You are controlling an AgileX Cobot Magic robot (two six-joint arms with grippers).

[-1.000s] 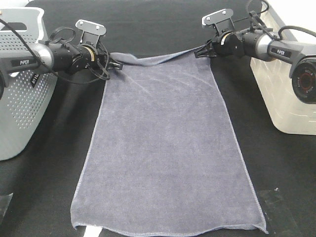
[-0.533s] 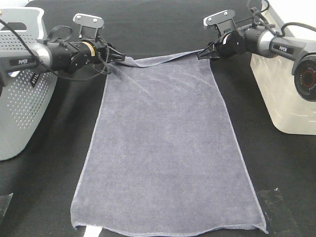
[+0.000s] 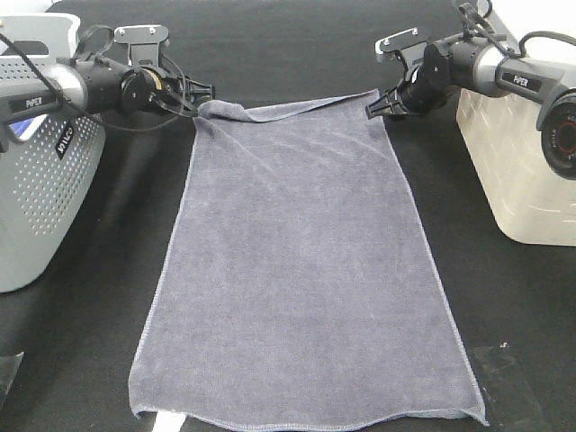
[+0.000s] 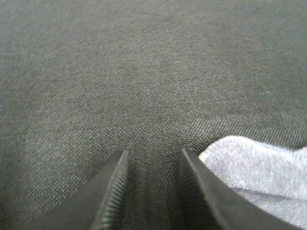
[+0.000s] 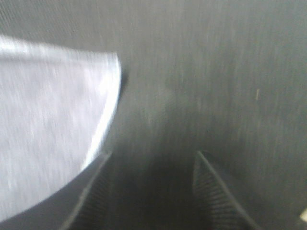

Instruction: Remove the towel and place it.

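The greyish-purple towel (image 3: 301,261) lies spread flat and lengthwise on the black table, its far left corner slightly rumpled. My left gripper (image 3: 208,90) hovers just off that far left corner, open. In the left wrist view the left gripper (image 4: 152,165) has only black cloth between its fingers, with the towel corner (image 4: 259,175) beside one finger. My right gripper (image 3: 372,110) sits at the far right corner, open. The right wrist view is blurred: the right gripper (image 5: 151,160) has nothing between its fingers, and the towel (image 5: 48,124) lies off to one side.
A grey perforated basket (image 3: 36,180) stands at the left edge behind the left arm. A white translucent bin (image 3: 508,171) stands at the right under the right arm. A white strip (image 3: 166,421) shows beneath the towel's near hem.
Both grippers have opened and let go of the towel's far corners. The far hem is still slightly rumpled.
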